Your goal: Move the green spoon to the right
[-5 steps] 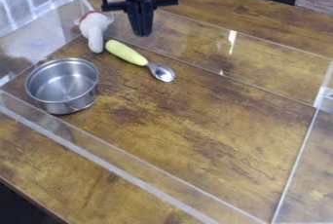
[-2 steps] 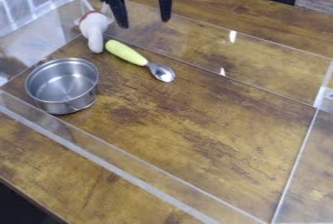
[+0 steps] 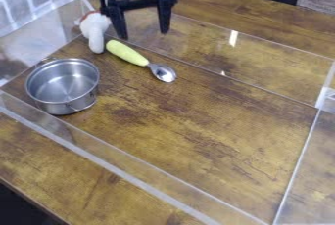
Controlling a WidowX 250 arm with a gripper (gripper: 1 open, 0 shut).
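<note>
Worn brown wooden counter (image 3: 197, 121) | round steel bowl (image 3: 63, 83) left | yellow-green-handled metal spoon (image 3: 139, 60) beside it | white-and-tan mushroom-like object (image 3: 94, 30) behind

Crowded far-left corner, open room across the right of the wooden bench.

The dark wood-grain bench (image 3: 197, 112) lay bare from its middle to its right side, bounded by low clear plastic walls (image 3: 281, 48) along the far and right edges and another across the near side. Obstacles sat together at the left: the round steel bowl (image 3: 63, 83), the white-and-tan mushroom-like object (image 3: 94, 31) behind it, and the small green spoon with a shiny metal bowl (image 3: 139, 60) lying slantwise between them and the open ground. The black tool (image 3: 139, 19) hung with its prongs spread wide, just above the spoon's handle end and close beside the mushroom-like object.
</note>
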